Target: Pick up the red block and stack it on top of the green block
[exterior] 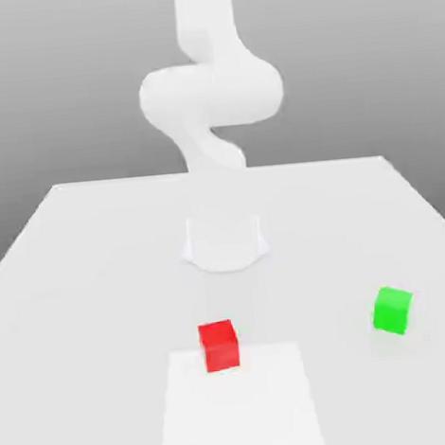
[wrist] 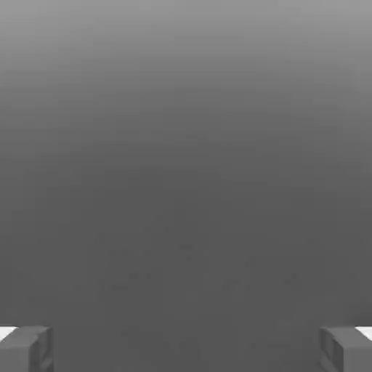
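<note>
— Where do we stand, reading left to right with the red block (exterior: pixel 219 346) as our landmark?
— At the start, as we judge it. Our red block sits at the near part of the table (exterior: pixel 97 370), overlapping the far edge of the pale rectangle (exterior: pixel 240 410), which spreads from beside it towards the camera.
— And our arm (exterior: pixel 212 94)?
— Its base (exterior: pixel 224 245) stands behind the red block, a touch to the exterior view's right of it. In the hand view our pincer (wrist: pixel 186 350) is spread wide, its 2 fingers well apart with nothing between them.
— So where is the green block (exterior: pixel 393 310)?
— Well apart from the red block, to the exterior view's right and slightly farther back, with nothing on top. We have 0 blocks stacked; the grasp, the lift, the carry and the placing are all left to us.
— What are our surfaces like?
— The red block is a plain, flat-faced cube, turned slightly. The table is smooth and pale, the rectangle whiter still. Our arm is white and rounded, with swelling joints. The green block is another plain cube, similar in size, turned at its own angle.
</note>
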